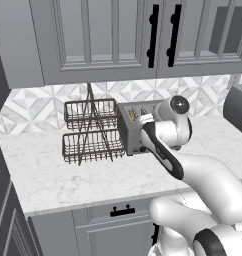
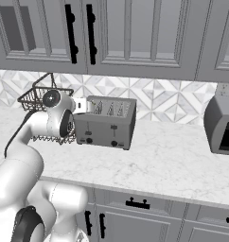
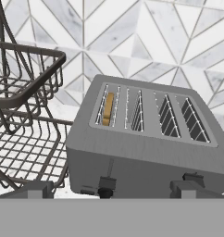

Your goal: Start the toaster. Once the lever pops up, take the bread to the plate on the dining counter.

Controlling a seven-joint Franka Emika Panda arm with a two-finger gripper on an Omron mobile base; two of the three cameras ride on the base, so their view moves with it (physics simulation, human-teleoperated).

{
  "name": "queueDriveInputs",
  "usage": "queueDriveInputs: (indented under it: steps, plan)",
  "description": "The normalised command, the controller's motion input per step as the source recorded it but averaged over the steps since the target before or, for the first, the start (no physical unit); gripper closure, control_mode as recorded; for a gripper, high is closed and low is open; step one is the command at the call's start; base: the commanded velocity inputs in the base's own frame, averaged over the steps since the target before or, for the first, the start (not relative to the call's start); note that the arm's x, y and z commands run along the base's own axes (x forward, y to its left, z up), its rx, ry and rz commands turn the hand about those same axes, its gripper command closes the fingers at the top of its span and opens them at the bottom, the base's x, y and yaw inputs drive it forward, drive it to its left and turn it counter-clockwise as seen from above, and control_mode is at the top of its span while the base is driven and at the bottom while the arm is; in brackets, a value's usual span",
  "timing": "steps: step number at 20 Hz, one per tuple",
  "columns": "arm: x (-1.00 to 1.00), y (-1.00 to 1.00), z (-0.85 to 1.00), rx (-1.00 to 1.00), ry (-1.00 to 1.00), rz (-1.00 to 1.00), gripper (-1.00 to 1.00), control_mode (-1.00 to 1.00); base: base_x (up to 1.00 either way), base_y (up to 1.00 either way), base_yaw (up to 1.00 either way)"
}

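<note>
Toaster [image 3: 146, 139] sits right under my gripper, which I see from the left base view [image 1: 138, 120] hanging just above and in front of its near top edge; whether its jaws are apart or together I cannot tell, since the tips are barely visible at the bottom of the hand view; from there I look down on four slots, and the bread [image 3: 108, 109] stands edge-up in the leftmost one, golden, sunk mostly below the rim; two dark levers and small knobs show on the front face, with no writing or brand I can read; just left of the toaster stands a two-tier wire basket rack [image 1: 90, 131], close beside it on the marble bench [image 2: 173, 160]; grey cabinets [image 2: 135, 33] hang above; a grey appliance [image 2: 221, 124] sits well apart to the right.
</note>
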Motion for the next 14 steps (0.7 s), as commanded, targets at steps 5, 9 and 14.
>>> queueDriveInputs:
  steps: [5, 9, 14]
  plan:
    - [0.00, 0.00, 0.00, 0.00, 0.00, 0.00, -1.00, -1.00, 0.00, 0.00, 0.00]
    - [0.00, 0.00, 0.00, 0.00, 0.00, 0.00, -1.00, -1.00, 0.00, 0.00, 0.00]
    - [0.00, 0.00, 0.00, 0.00, 0.00, 0.00, -1.00, -1.00, 0.00, 0.00, 0.00]
